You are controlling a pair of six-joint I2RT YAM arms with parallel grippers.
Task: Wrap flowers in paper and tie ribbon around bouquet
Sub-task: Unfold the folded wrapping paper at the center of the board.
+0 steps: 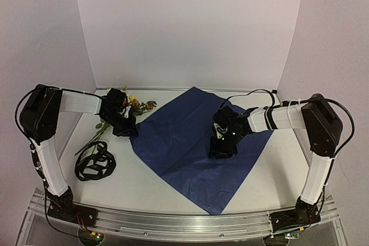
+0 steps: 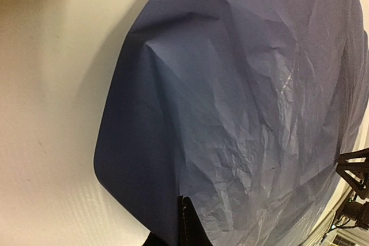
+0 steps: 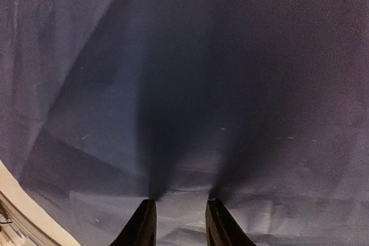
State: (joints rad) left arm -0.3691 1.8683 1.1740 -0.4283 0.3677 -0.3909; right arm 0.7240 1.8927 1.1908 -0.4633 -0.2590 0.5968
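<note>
Here the paper (image 1: 184,142) lies spread out in the middle of the frame. The left gripper (image 1: 128,131) has its jaws together on the paper's left corner. The right gripper (image 3: 180,223) rests on the paper, jaws a little apart. Only the top view shows the flowers (image 1: 135,105) at the upper left and the ribbon (image 1: 95,162) heaped below them. The wrist views show mostly creased paper.

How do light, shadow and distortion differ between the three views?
Top external view: even light, sharp, the paper looks dark blue. Left wrist view: wide-angle bending, paper paler, its creases catch light. Right wrist view: dim, two shadows run up the paper from the jaws of the right gripper.
</note>
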